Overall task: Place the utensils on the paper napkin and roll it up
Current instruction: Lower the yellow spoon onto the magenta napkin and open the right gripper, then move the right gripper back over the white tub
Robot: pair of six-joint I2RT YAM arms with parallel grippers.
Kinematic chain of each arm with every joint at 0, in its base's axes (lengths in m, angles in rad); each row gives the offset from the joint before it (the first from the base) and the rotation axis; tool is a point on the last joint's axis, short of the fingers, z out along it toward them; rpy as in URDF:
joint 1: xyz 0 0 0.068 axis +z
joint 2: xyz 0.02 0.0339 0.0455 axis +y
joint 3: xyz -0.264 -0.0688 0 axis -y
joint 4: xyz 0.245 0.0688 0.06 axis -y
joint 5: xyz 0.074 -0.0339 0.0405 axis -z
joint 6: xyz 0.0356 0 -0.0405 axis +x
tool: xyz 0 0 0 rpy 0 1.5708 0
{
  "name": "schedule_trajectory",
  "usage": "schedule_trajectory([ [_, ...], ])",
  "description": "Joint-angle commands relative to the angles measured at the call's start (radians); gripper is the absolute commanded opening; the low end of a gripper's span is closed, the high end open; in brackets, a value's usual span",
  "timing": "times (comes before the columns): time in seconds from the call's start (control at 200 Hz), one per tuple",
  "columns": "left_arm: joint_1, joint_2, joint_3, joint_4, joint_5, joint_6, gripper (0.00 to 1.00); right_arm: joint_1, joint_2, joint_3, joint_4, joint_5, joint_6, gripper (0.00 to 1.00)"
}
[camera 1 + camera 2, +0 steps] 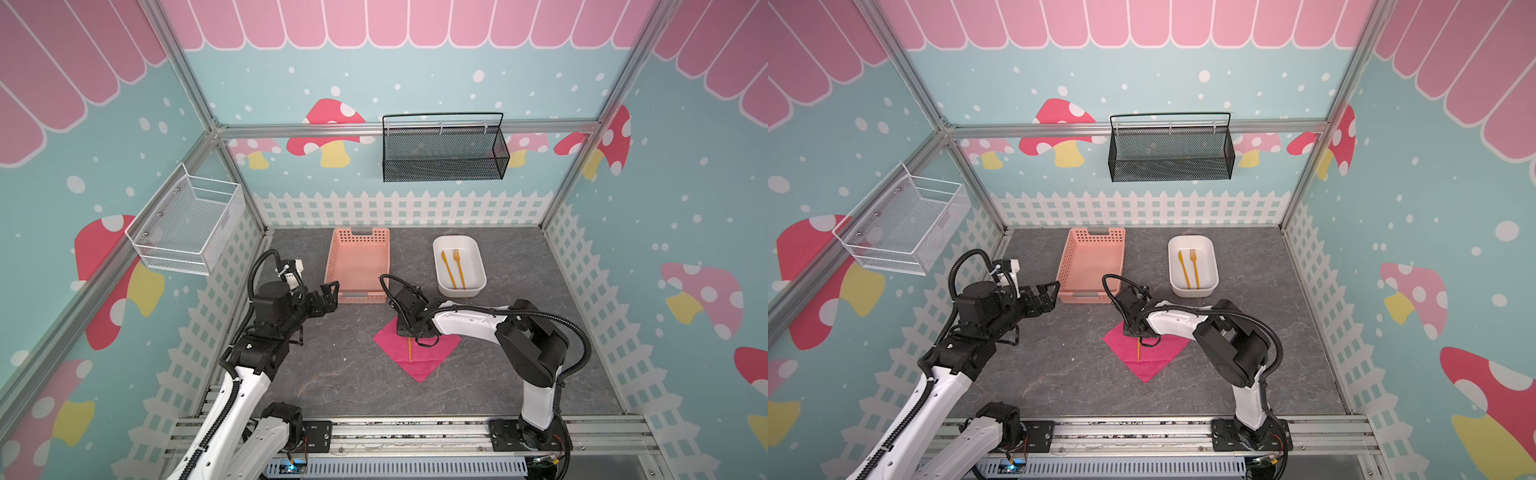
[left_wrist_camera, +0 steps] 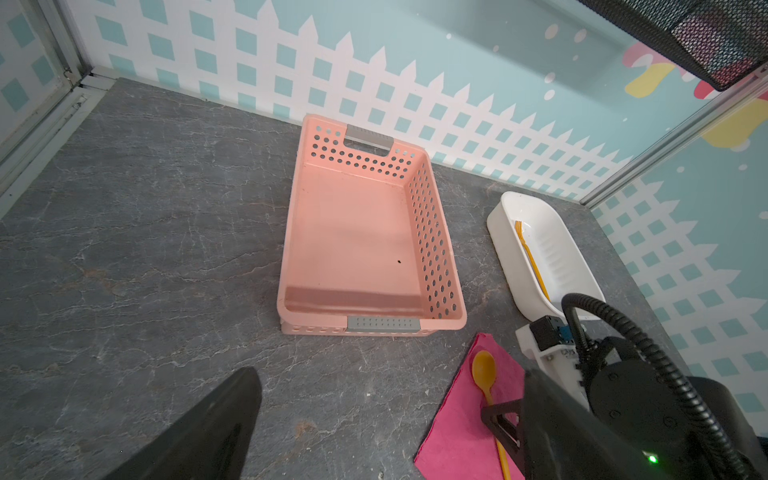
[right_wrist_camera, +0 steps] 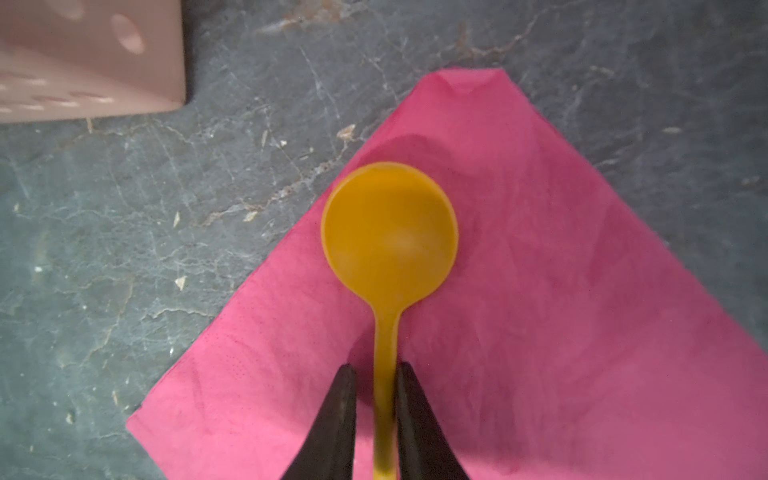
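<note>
The hot-pink paper napkin (image 1: 432,353) (image 1: 1158,353) (image 3: 582,291) lies as a diamond on the grey tabletop. An orange-yellow spoon (image 3: 390,232) (image 2: 484,370) rests on it, bowl toward the far corner; its handle (image 1: 410,349) shows in both top views. My right gripper (image 3: 376,368) hangs low over the napkin, its fingers on either side of the spoon's handle with a narrow gap on one side. A fork (image 1: 459,268) (image 2: 530,253) and a thin straight piece (image 1: 447,266) lie in a white dish (image 1: 434,253). My left gripper (image 1: 332,286) (image 2: 390,374) stands wide open and empty, left of the napkin.
A salmon-pink perforated basket (image 1: 332,266) (image 2: 436,232) stands empty behind the napkin, close to both grippers. The white dish stands to its right. A black mesh basket (image 1: 444,153) hangs on the back wall and a white wire basket (image 1: 187,224) on the left wall.
</note>
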Motion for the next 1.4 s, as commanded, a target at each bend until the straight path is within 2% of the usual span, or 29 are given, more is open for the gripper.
schedule_trajectory([
  [0.0,-0.006,-0.009,-0.009,0.003,-0.003,0.002,1.0,0.008,0.001,0.017,-0.066,0.031,0.017,0.25],
  [0.415,-0.009,0.05,0.001,-0.004,0.0,0.005,1.0,0.001,-0.13,0.072,-0.148,0.104,0.012,0.29],
  [0.736,-0.009,0.063,-0.001,0.018,0.017,0.01,0.99,-0.064,-0.189,0.103,-0.158,0.098,-0.119,0.3],
  [0.936,-0.009,0.043,-0.005,0.009,-0.012,0.044,0.99,-0.161,-0.205,0.122,-0.152,0.048,-0.249,0.3],
  [1.106,-0.009,0.048,0.007,-0.008,-0.024,0.075,1.0,-0.289,-0.215,0.129,-0.126,-0.032,-0.364,0.3],
  [1.396,-0.007,0.045,0.01,-0.035,-0.11,0.116,1.0,-0.487,-0.119,0.24,-0.139,-0.148,-0.525,0.29],
])
